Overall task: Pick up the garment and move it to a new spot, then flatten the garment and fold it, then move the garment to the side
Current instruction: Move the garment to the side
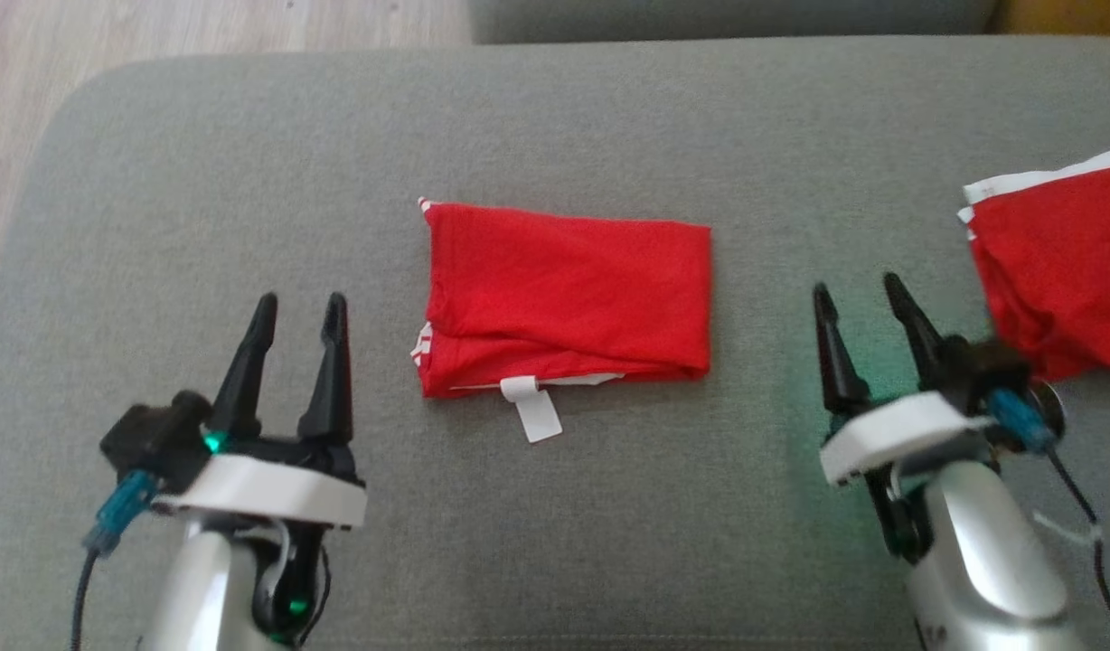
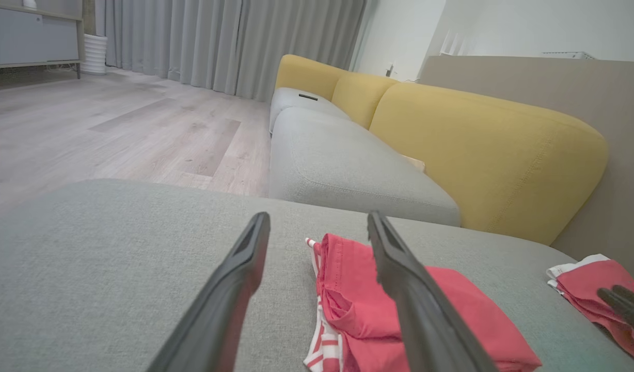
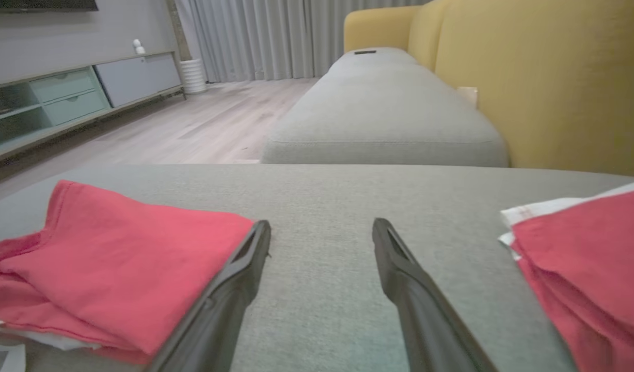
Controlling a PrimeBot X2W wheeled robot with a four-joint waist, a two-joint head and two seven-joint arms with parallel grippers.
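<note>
Lying folded flat, the red garment point(image 1: 569, 298) is seen mid-way across the grey cushion point(image 1: 555, 117), with a white label point(image 1: 532, 411) stuck out at its near edge. It is flanked, untouched, by both grippers: left gripper point(image 1: 302, 303) spread wide and empty, right gripper point(image 1: 858, 287) likewise. A second red garment point(image 1: 1057, 271) is piled just beside the right gripper.

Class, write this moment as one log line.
folded red garment: on cushion | left gripper: open, empty | right gripper: open, empty | second garment: far right
</note>
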